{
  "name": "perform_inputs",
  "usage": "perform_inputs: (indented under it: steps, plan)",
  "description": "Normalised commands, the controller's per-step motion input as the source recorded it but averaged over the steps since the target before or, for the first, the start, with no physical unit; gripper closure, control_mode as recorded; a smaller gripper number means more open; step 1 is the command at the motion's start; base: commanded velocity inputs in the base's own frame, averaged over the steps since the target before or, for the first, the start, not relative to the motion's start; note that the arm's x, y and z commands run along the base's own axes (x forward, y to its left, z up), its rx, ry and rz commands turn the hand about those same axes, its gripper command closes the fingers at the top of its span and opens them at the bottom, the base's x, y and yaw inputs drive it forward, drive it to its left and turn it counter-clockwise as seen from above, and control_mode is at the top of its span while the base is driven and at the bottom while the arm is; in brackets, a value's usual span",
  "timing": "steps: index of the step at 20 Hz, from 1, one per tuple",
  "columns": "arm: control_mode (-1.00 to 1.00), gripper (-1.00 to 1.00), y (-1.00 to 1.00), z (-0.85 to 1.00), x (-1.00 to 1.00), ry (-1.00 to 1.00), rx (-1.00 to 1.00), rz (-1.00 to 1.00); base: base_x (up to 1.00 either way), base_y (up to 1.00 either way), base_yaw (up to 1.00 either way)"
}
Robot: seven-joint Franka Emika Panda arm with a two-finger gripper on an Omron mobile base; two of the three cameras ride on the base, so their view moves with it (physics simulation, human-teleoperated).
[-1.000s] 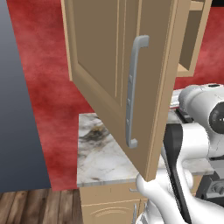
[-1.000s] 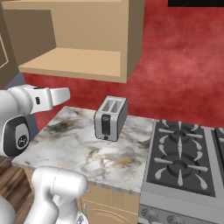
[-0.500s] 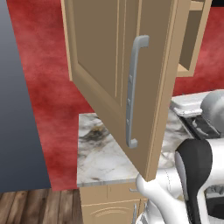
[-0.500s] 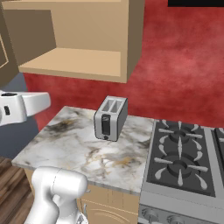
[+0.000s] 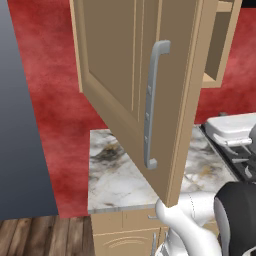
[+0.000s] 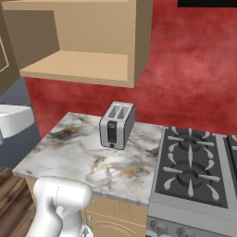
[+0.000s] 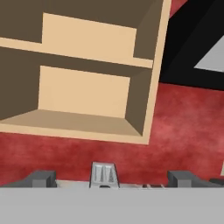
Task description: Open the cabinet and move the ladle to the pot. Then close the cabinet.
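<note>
The cabinet (image 5: 150,90) runs off the top edge — the toaster (image 7: 103,175) shows just its top, small.

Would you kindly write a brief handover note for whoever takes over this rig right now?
Gripper: jaws open, empty, aimed at the cabinet from about shelf height and outside it.
Cabinet: door swung wide open, so step one is done. The shelves in sight hold no ladle.
On the counter: a toaster, with the stove beside it; no pot on the burners in view.
Left: find the ladle, move it to the pot, close the door.
</note>
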Motion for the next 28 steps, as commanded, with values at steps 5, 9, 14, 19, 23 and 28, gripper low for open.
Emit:
perform_inputs:
  steps: [5, 9, 14, 19, 23, 28]
  plan:
    - [-1.00, -1.00, 0.01, -0.50, -0.03, -0.32, -0.02, 0.00, 0.00, 0.00, 0.00]
    - [-1.00, -1.00, 0.00, -0.72, 0.00, -0.35, -0.03, 0.00, 0.00, 0.00, 0.00]
    - [-1.00, -1.00, 0.00, -0.75, 0.02, -0.37, -0.05, 0.00, 0.00, 0.00, 0.00]
    - [-1.00, -1.00, 0.00, -0.74, 0.02, -0.46, -0.08, 0.00, 0.00, 0.00, 0.00]
    - [-1.00, -1.00, 0.00, -0.72, 0.20, -0.49, -0.08, 0.01, 0.00, 0.00, 0.00]
    - [-1.00, -1.00, 0.00, -0.85, 0.48, -0.51, -0.10, 0.05, 0.00, 0.00, 0.00]
